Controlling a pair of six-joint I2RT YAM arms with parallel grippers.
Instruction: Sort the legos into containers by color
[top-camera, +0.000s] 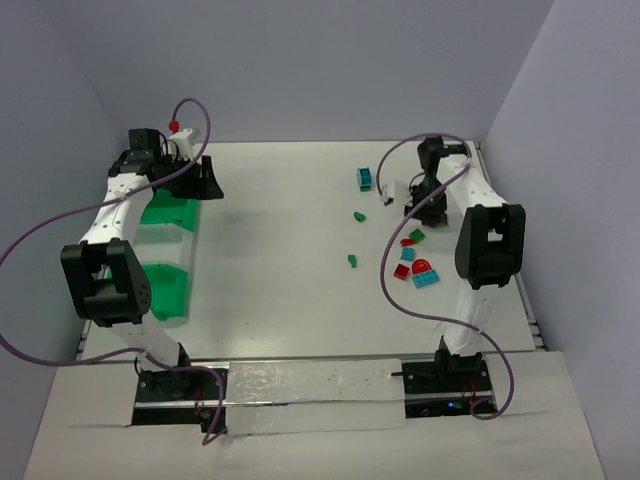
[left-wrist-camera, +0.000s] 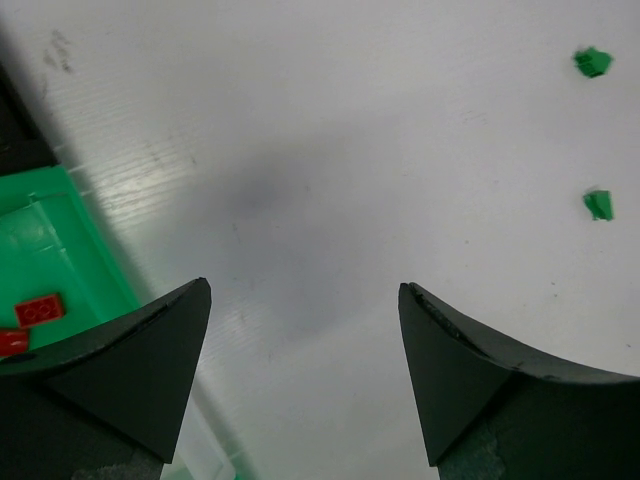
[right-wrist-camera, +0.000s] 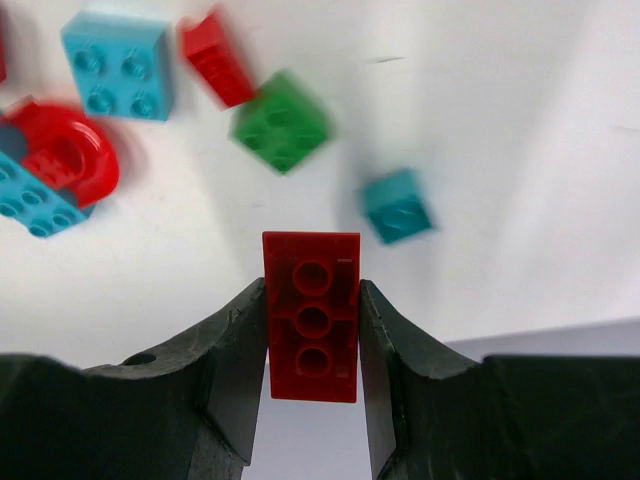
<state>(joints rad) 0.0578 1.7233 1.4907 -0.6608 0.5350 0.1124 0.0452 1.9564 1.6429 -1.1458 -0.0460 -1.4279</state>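
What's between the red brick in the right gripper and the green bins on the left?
Across the table between the red brick and the green bins lie one green brick and another. The left gripper hangs open beside the bins and might crowd the drop.

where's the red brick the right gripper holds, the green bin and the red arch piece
red brick (right-wrist-camera: 312, 315): right wrist view, middle stud hole
green bin (left-wrist-camera: 42, 248): left wrist view, bare floor
red arch piece (right-wrist-camera: 95, 160): right wrist view, curved rim
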